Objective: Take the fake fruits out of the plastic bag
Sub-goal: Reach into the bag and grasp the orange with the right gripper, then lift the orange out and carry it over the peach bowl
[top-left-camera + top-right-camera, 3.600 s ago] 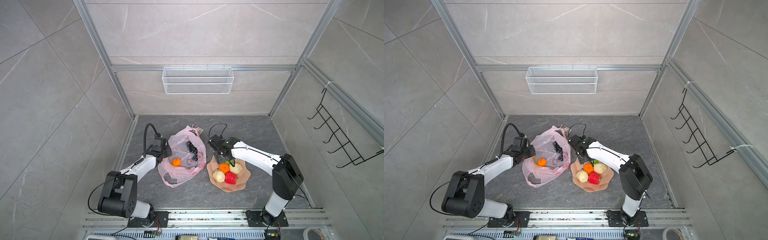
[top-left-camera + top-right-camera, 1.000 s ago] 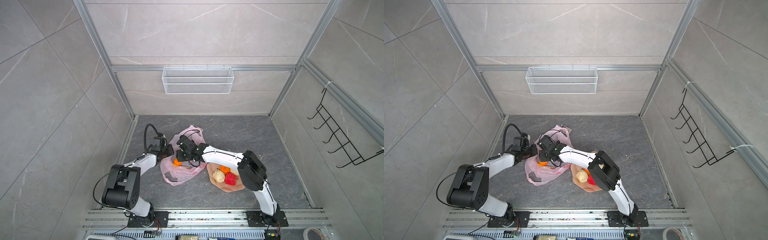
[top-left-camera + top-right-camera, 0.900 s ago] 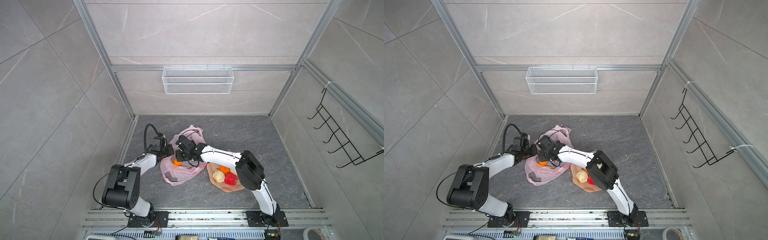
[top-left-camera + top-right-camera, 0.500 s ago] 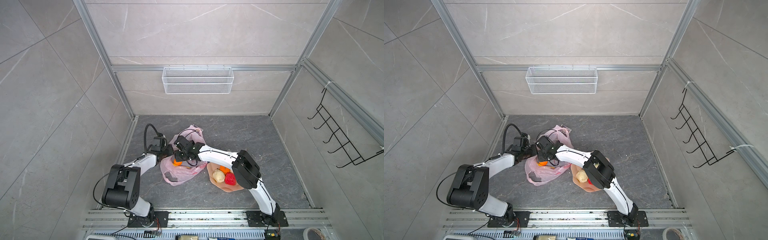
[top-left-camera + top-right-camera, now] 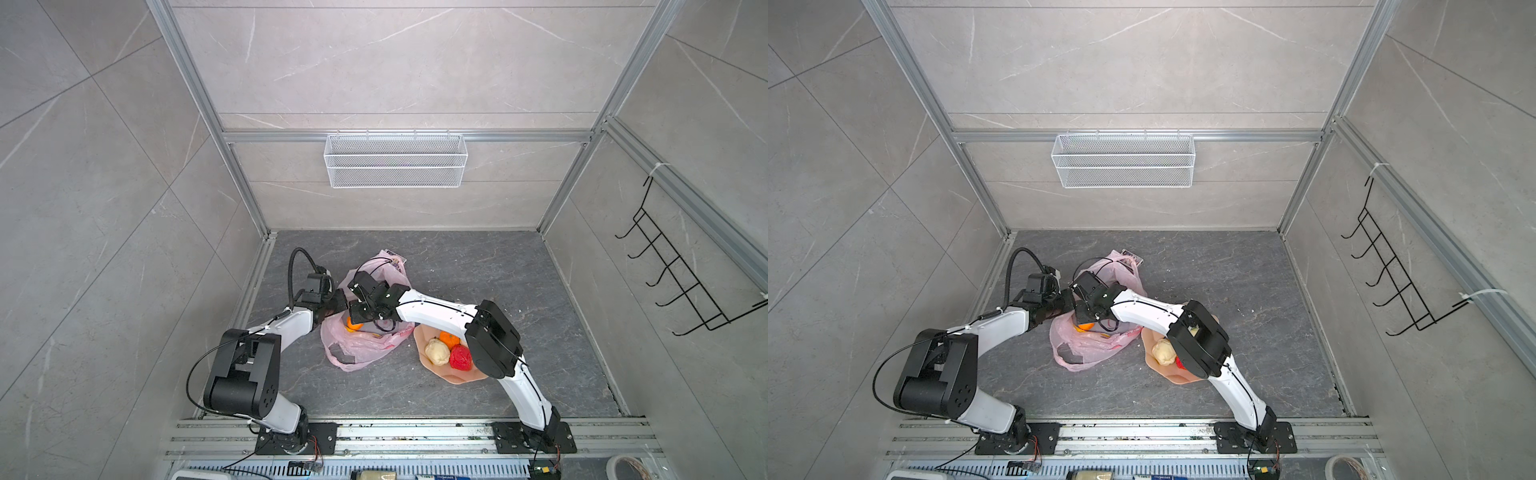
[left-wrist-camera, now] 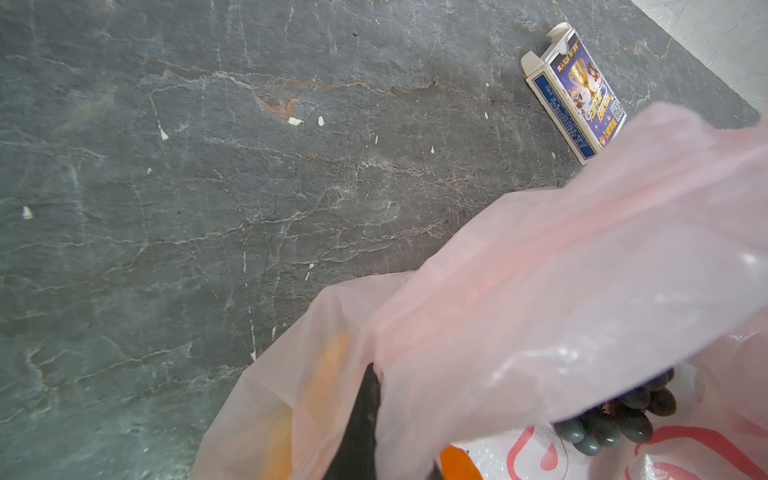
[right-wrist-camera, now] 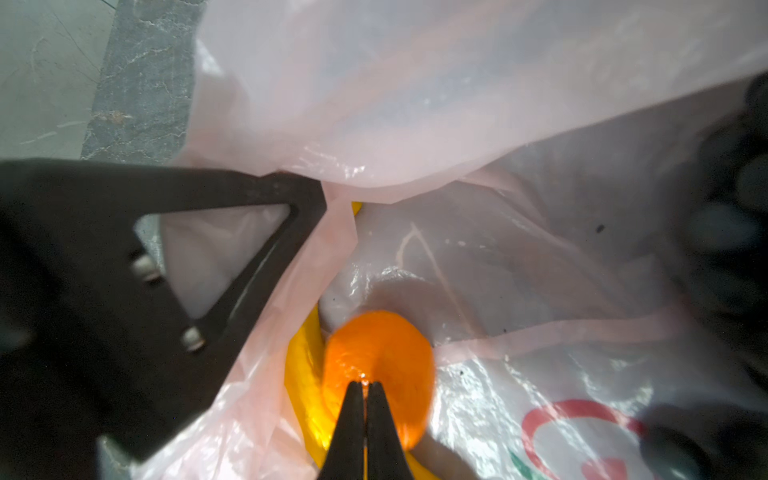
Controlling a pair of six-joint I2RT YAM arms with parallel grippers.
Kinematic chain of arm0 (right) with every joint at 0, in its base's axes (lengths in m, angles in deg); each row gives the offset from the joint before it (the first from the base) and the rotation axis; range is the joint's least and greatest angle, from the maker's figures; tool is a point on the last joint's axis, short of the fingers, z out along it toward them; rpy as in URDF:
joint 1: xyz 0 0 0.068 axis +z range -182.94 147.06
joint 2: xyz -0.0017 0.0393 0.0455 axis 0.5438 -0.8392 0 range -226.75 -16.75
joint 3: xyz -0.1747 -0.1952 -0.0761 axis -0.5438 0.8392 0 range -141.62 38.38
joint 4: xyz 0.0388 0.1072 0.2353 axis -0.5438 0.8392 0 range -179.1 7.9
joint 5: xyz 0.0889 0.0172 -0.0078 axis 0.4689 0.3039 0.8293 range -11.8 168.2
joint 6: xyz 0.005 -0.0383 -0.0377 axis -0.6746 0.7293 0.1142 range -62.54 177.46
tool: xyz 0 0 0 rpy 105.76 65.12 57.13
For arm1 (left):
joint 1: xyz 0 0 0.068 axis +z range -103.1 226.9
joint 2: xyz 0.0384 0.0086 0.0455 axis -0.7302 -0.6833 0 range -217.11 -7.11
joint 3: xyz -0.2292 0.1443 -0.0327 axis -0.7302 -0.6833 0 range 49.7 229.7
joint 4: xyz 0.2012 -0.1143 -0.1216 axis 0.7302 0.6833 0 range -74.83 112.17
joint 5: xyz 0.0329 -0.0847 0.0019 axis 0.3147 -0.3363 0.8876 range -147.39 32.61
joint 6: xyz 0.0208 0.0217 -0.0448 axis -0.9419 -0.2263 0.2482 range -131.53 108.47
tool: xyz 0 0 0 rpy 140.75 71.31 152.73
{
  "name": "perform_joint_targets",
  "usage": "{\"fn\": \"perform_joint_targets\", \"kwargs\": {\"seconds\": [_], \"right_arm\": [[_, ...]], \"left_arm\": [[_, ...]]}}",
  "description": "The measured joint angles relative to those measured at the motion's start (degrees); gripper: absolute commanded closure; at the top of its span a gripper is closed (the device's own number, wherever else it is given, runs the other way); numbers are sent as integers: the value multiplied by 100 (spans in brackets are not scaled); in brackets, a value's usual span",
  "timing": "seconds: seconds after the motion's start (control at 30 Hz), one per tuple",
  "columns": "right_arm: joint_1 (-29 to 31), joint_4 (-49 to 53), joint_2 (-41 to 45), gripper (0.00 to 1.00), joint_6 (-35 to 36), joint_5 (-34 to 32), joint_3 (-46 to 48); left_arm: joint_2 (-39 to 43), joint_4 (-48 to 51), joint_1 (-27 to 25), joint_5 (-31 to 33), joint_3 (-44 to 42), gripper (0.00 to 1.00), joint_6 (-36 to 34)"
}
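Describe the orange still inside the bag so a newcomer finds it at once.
Beside the peach plate on the dark floor lies the pink plastic bag. In its open mouth sits the orange, beside a yellow banana. Unlike the other orange on that plate, pink film rings it and the shut right hand points at it.

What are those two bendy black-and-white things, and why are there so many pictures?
They are robot arms. Two pictures look down from above; two come from little cameras on the arms' wrists. On the grey floor lie a pink plastic bag and a plate with toy fruits on it. The left end effector is pinched shut on the bag's edge. The right end effector is inside the bag, shut, its tips at an orange; whether it grips it, I cannot tell. A banana and grapes are in the bag too.
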Motion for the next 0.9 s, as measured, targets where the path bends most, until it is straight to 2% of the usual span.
{"fn": "perform_joint_targets", "kwargs": {"seconds": [0.2, 0.5, 0.9], "right_arm": [[0, 238, 763, 100, 173, -48, 289], [-31, 463, 2260, 100, 348, -450, 1408], [-365, 1843, 3447, 100, 372, -1392, 2098]], "left_arm": [[0, 0, 0, 2, -4, 94, 0], [0, -2, 0, 4, -28, 94, 0], [0, 0, 0, 9, -39, 93, 0]]}}
